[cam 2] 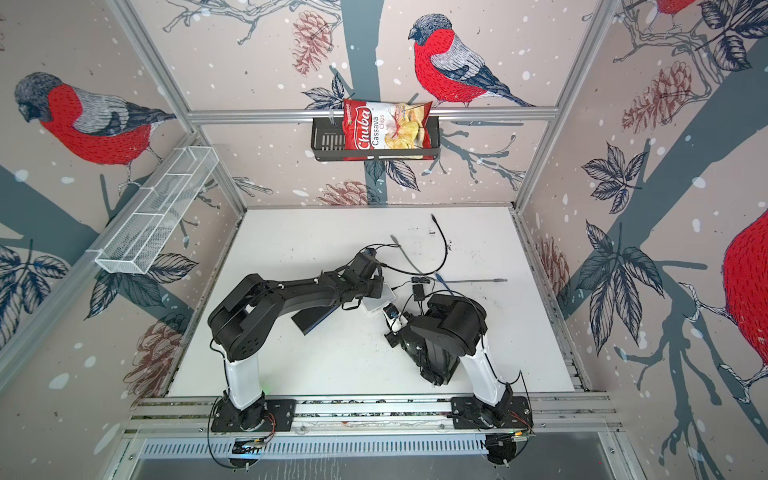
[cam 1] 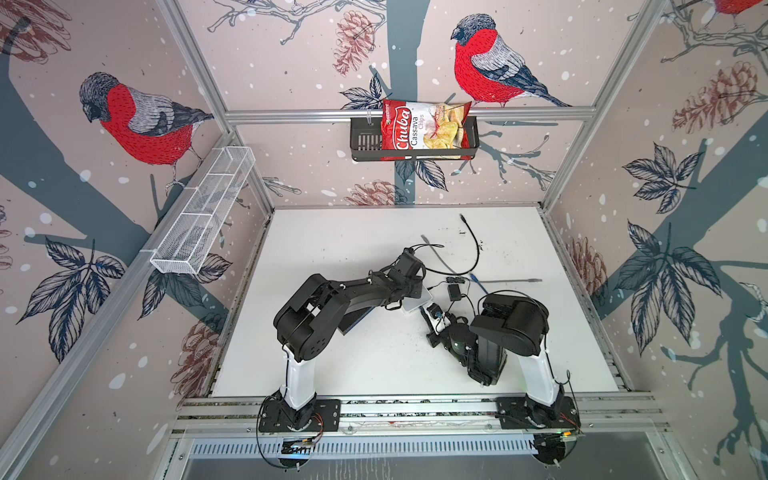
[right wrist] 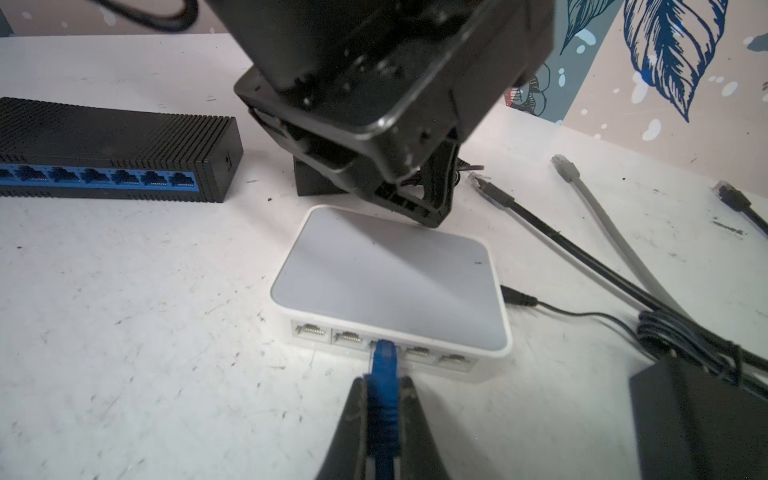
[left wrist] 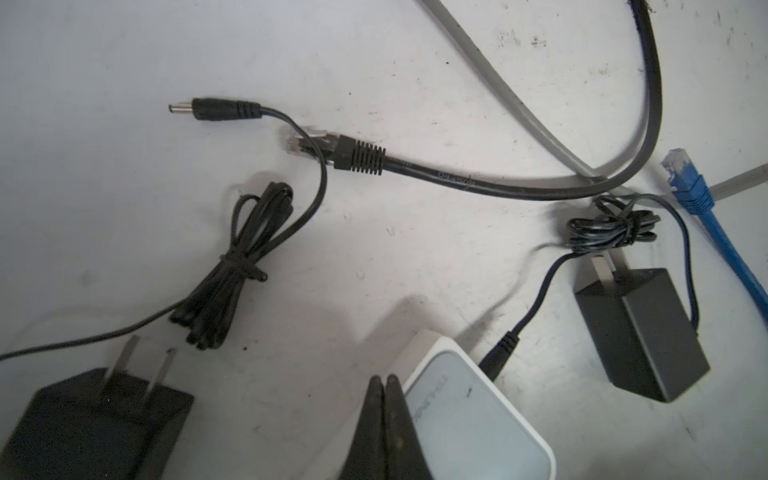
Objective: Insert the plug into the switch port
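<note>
White table point(right wrist: 124, 311), bird-print walls behind: right gripper point(right wrist: 383, 382) is gripping the blue plug point(right wrist: 384, 361) at the white switch point(right wrist: 386, 274).
Right jaws are pinching narrowly on the plug's boot, one finger on each side. The plug's tip is sitting at the middle of the five ports directly ahead of the fingertips; how deep it is seated I cannot tell. Left gripper point(left wrist: 384, 380) is pressing down on the switch's top near its far edge, jaws closed together and holding nothing. A black switch point(right wrist: 112, 141) is lying well off to one side of the right gripper, and a power adapter point(left wrist: 640, 332) is lying beside the left one.
</note>
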### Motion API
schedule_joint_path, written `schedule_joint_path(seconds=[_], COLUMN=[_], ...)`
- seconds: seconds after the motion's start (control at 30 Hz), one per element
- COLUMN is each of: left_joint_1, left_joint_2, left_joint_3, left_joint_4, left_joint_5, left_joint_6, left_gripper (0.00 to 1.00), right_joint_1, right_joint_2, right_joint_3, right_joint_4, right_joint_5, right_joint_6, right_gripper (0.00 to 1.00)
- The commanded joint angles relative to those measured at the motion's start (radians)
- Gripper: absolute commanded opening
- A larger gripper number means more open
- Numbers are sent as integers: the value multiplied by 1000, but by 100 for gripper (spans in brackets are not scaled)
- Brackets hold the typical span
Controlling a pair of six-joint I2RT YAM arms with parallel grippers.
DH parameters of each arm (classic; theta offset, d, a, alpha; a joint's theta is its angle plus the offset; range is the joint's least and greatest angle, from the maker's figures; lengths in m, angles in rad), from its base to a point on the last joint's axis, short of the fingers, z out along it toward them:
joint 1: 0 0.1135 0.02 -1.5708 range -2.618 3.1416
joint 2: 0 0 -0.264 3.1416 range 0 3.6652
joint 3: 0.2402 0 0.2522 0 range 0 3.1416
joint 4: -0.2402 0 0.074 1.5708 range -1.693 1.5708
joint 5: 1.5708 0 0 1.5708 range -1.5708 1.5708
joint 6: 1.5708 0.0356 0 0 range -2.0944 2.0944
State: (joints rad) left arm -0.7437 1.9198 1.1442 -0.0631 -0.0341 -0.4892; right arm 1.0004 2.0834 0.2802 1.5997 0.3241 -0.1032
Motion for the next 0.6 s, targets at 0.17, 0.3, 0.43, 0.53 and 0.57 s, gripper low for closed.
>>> schedule_joint_path(seconds=[0.17, 0.3, 0.43, 0.53, 0.57], left_joint_1=[28, 42, 59, 71, 75], left_joint_2=[18, 22, 10, 10, 11], left_joint_3=[80, 124, 164, 204, 214], left_joint_4=[-307, -308, -298, -302, -304], left_joint_5=[167, 160, 158, 158, 162], left_joint_6=[66, 85, 104, 124, 130], left_gripper=[26, 32, 35, 37, 37], right_joint_1=[-5, -4, -10, -18, -23], right_joint_2=[-20, -32, -52, -67, -72], right_joint_3=[9, 19, 28, 34, 36], right_joint_4=[-220, -257, -299, -331, -342], right_joint_5=[38, 28, 10, -6, -16], right_joint_6=[-42, -38, -29, -15, -9], right_gripper=[20, 28, 33, 33, 33])
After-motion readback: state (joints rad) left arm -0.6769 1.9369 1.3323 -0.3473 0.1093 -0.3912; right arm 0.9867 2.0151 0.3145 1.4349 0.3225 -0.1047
